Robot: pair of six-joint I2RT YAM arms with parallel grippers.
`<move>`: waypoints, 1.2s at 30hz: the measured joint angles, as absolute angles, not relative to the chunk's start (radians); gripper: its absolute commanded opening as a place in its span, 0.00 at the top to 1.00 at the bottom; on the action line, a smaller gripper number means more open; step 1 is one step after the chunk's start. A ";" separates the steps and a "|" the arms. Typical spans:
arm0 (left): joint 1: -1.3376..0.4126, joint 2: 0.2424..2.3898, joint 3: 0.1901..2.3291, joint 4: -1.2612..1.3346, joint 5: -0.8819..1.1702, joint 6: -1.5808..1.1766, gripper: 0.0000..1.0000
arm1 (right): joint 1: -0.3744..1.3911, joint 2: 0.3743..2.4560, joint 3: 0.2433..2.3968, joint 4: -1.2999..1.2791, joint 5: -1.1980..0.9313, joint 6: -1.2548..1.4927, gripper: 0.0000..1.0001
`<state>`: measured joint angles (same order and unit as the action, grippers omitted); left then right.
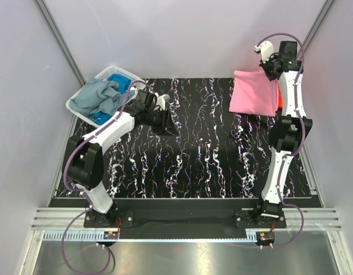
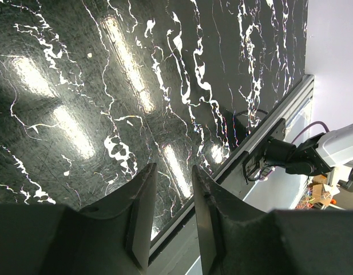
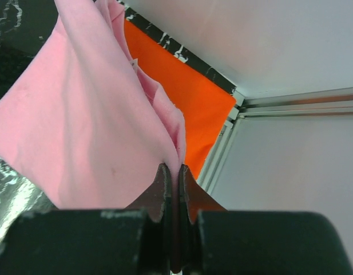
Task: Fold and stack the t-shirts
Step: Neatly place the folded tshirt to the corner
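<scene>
The table [image 1: 210,149] is a glossy black slab veined with white marbling, and it reflects the overhead lights in the left wrist view; at its far right corner the pink t-shirt [image 1: 253,91] is a soft, matte, roughly square folded panel with smooth faces and a few shallow creases; its far right edge is pinched between the flat dark fingers of the right gripper [image 1: 269,70], which are clamped tight on the cloth; in the right wrist view the pink fabric [image 3: 79,126] falls away from the closed right gripper [image 3: 174,172] in loose rounded folds; the bright orange-red t-shirt [image 3: 187,103] lies flat and unwrinkled beneath and beyond it, against the table's far right rim; from above only a narrow orange-red strip [image 1: 277,97] shows past the pink one's right side; at the far left a white plastic lattice basket [image 1: 123,71] holds a crumpled grey-blue t-shirt [image 1: 99,97] heaped over its near side, with a brighter blue t-shirt [image 1: 119,80] bunched behind it; the left gripper [image 1: 166,121] hangs just right of the basket over bare table, its wedge-shaped black fingers [image 2: 142,212] parted with a narrow gap and nothing between them
</scene>
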<state>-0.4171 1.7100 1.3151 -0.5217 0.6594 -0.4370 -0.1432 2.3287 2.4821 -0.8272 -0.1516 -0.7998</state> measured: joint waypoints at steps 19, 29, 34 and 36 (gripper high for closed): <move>-0.417 1.710 1.315 -0.529 0.660 -0.422 0.65 | -0.182 2.466 2.503 -0.617 -0.188 -0.905 1.00; -0.417 1.710 1.315 -0.521 0.672 -0.424 0.65 | -0.182 2.247 2.258 -0.635 -0.249 -0.905 1.00; -0.417 1.710 1.313 -0.520 0.686 -0.427 0.65 | -0.182 2.186 2.293 -0.687 -0.257 -0.910 1.00; -0.417 1.710 1.311 -0.518 0.690 -0.428 0.65 | -0.182 2.178 2.311 -0.701 -0.262 -0.918 1.00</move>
